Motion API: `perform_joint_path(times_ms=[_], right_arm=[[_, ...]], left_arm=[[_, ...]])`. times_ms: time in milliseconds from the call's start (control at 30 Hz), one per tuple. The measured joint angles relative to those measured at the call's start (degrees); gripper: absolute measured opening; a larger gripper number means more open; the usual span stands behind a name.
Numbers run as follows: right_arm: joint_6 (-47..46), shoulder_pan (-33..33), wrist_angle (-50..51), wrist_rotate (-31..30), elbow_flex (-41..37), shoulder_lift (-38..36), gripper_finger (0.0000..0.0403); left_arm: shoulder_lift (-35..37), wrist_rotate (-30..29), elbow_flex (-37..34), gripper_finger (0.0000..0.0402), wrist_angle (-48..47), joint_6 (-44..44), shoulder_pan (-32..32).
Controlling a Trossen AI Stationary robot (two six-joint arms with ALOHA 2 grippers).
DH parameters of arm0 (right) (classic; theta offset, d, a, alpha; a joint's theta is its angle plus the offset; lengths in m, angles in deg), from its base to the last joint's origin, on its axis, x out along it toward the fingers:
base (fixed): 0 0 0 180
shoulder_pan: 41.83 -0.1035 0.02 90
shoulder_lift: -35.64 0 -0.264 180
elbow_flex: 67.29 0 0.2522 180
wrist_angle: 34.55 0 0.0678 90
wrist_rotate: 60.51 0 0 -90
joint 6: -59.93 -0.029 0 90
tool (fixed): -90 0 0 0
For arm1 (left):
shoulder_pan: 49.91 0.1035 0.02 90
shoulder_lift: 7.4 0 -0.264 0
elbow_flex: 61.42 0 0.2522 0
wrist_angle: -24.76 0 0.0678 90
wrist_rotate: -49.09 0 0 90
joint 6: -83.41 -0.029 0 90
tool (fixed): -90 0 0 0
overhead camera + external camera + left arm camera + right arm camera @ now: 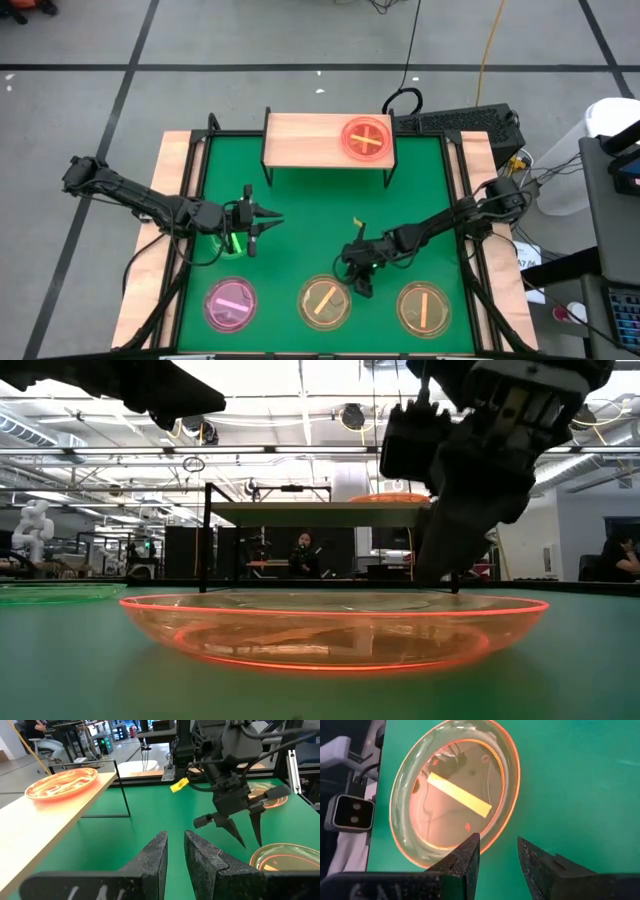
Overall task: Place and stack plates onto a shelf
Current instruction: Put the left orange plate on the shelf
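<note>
R gripper (362,283) hung over the green mat (300,200), fingers spread w/ a gap, right beside the rim of the middle amber plate (325,302), not pinching it. L gripper (268,222) hovered mid-mat, fingers slightly apart, holding nothing; green plate (232,243) sat under that arm. One pink-red plate w/ yellow cross (366,138) was on the shelf (300,142), at its right end. Pink plate (230,304) and 2nd amber plate (424,308) sat along the counter's near edge, apart
</note>
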Motion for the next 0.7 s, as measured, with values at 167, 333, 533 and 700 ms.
perform_joint_path(times_ms=[167, 333, 533, 700], right_arm=[[-0.95, -0.02, -2.46, 0.28, 0.00, 2.13, 0.0114], [-1.65, -0.02, -3.06, 0.30, -0.02, 2.78, 0.0114], [-1.65, -0.07, -3.17, 0.21, 0.00, 2.76, 0.0114], [-1.87, -0.09, -3.17, 0.18, 0.00, 2.76, 0.0113]], left_arm=[[0.00, 0.00, 0.00, 0.0072, 0.00, 0.15, 0.00], [0.00, 0.00, 0.00, 0.0072, -0.01, 0.31, 0.00], [0.00, 0.00, 0.00, 0.0072, -0.02, 0.37, 0.00], [0.00, 0.00, 0.00, 0.0072, -0.02, 0.49, 0.00]])
